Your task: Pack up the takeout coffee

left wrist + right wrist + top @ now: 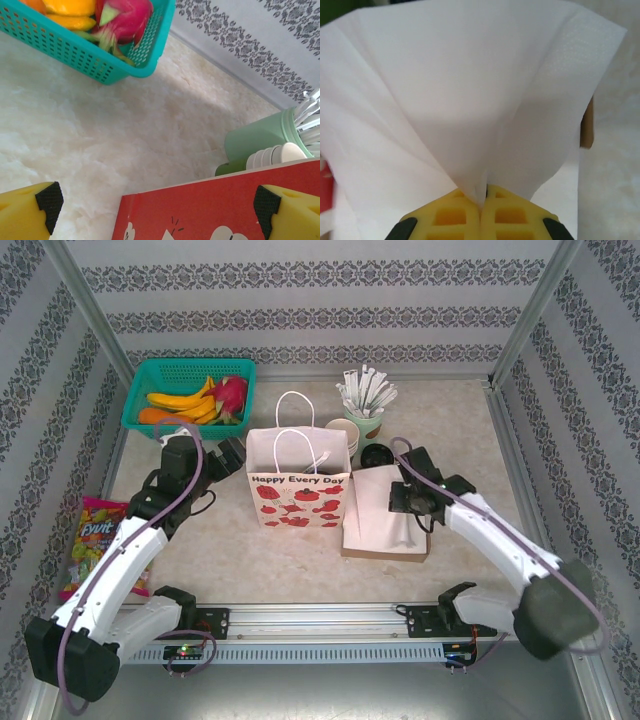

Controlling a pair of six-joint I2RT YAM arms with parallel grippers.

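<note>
Right gripper is clamped shut on the near edge of a white napkin, with the sheet fanning up and away from the jaws. It sits over the napkin stack, just right of the paper bag. Left gripper is wide open and holds nothing, hovering left of the bag, near the fruit basket. The takeout coffee, black lid up, stands on the table just beyond the napkin stack. It is right of the bag, beside the lidless cup stack, and is not yet packed. The step looks like pulling one napkin to go in the bag. To do it well, lift straight up until the sheet clears the stack, and check that only one sheet comes; can't tell from here whether more are pinched. Then swing left over the bag mouth, staying clear of the handles. Keep high past the coffee so the trailing sheet doesn't brush the lid. The left gripper could steady the bag rim, since the bag looks light and easy to tip.
</note>
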